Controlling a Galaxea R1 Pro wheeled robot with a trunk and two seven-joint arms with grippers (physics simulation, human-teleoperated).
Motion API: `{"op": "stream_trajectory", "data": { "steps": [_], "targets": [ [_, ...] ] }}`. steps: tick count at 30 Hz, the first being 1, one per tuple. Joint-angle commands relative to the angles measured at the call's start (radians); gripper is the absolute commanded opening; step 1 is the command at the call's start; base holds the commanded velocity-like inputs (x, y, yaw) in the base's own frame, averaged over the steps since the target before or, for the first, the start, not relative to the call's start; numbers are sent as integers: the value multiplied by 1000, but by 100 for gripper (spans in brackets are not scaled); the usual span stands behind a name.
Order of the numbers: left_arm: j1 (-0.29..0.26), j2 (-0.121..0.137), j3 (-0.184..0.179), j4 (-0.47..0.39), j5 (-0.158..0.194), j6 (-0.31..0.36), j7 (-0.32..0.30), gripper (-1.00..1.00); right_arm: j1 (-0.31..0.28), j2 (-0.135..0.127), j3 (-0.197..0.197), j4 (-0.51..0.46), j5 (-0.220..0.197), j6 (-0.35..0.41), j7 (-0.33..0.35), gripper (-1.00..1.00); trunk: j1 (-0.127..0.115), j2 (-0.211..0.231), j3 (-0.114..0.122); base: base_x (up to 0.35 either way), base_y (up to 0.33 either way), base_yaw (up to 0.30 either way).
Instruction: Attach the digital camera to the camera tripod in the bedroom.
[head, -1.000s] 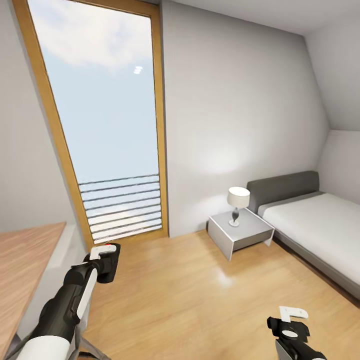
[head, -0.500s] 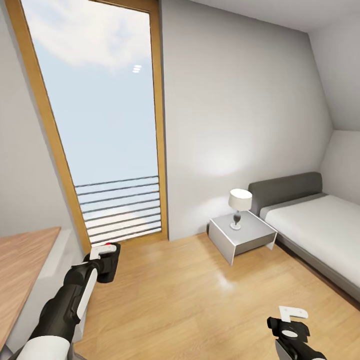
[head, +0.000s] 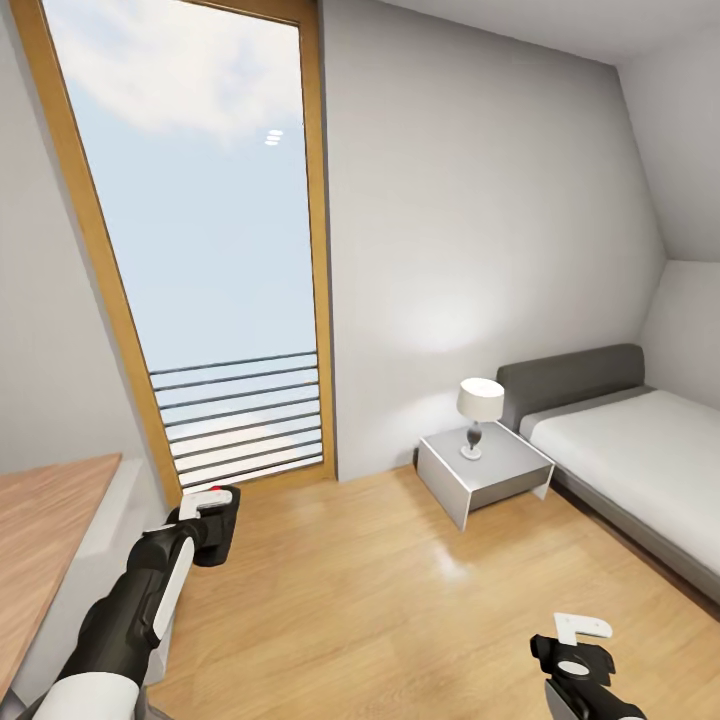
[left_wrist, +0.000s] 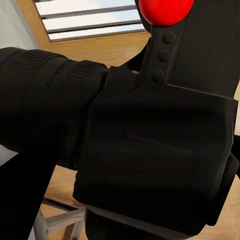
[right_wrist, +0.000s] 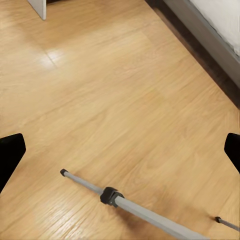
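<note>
Far left, a wooden desk top (head: 45, 530) is seen; beside it the left gripper (head: 205, 520) is clenched on the digital camera (head: 212, 525), carried low above the floor (head: 380, 590) in front of the tall window (head: 200, 250).

In the left wrist view the camera (left_wrist: 150, 145) is seen close up. Its lens barrel gives the long axis, which runs crosswise to the gripper fingers; the scene direction in which the lens points cannot be told.

Centre right, a nightstand (head: 483, 470) with a lamp (head: 478, 410) stands beside the bed (head: 640, 460).

Near right, the right gripper (head: 578, 650) is held released; nothing is seen between its fingers (right_wrist: 11, 155). A leg of the camera tripod (right_wrist: 130, 204) lies in view just below it.

Risk, judged: a tripod leg could be struck by the base or the right arm and the stand tipped; the camera could be knocked against the desk edge and shifted in the grasp.
</note>
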Motion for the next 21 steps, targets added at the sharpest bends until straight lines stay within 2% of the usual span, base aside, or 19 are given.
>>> {"op": "stream_trajectory", "data": {
  "steps": [1, 21],
  "targets": [
    [0, 0, -1, -1, 2, 4, 4, -100, 0, 1, -2, 1, -2, -5, -1, 100, 0, -1, 0, 0, 0, 0],
    [-1, 0, 0, -1, 2, 5, 4, -100, 0, 3, -2, 1, -2, -5, -4, 100, 0, -1, 0, 0, 0, 0]
  ]
}}
